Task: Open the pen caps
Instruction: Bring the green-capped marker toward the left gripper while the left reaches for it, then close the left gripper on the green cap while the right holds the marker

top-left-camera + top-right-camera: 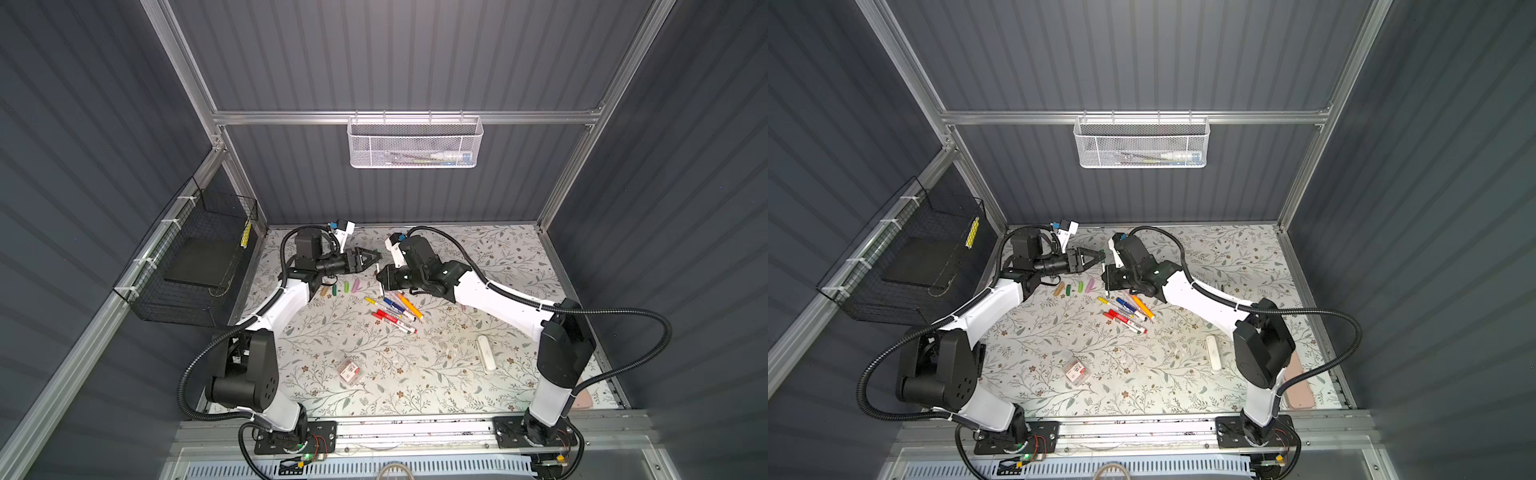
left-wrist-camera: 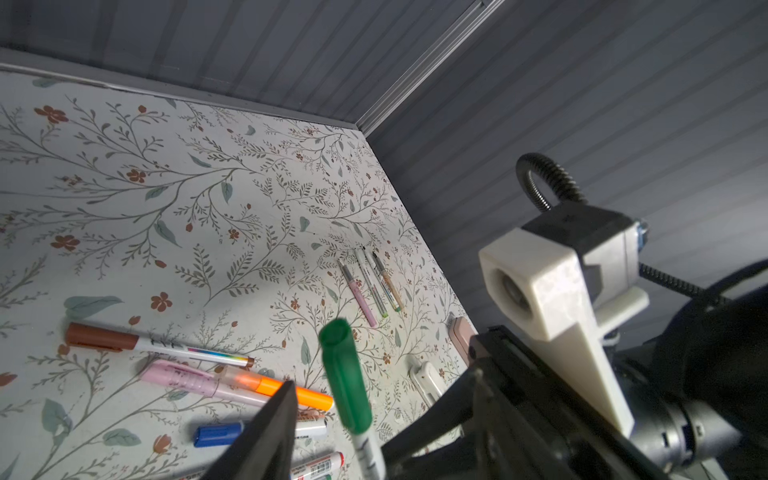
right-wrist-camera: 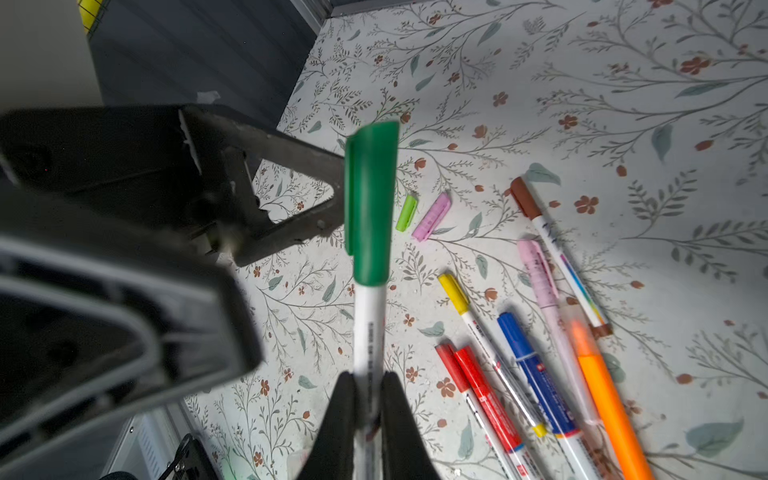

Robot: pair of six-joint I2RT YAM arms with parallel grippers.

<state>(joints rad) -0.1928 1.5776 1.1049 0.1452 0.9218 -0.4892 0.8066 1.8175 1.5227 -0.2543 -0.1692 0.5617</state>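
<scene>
Right wrist view: the right gripper (image 3: 369, 382) is clenched on the white barrel (image 3: 368, 324) of a pen, above the rear middle of the worktop (image 3: 582, 104). This presents its green cap (image 3: 370, 199) to the left gripper (image 1: 373, 257), whose jaws stand apart on either side, seemingly ready to pull. Beyond, a lime cap (image 3: 406, 213) and a pink cap (image 3: 432, 216) lie loose, apparently already removed.

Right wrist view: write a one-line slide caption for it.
Right claw grips a white pen by its barrel, with the left claw open around its green cap.
</scene>
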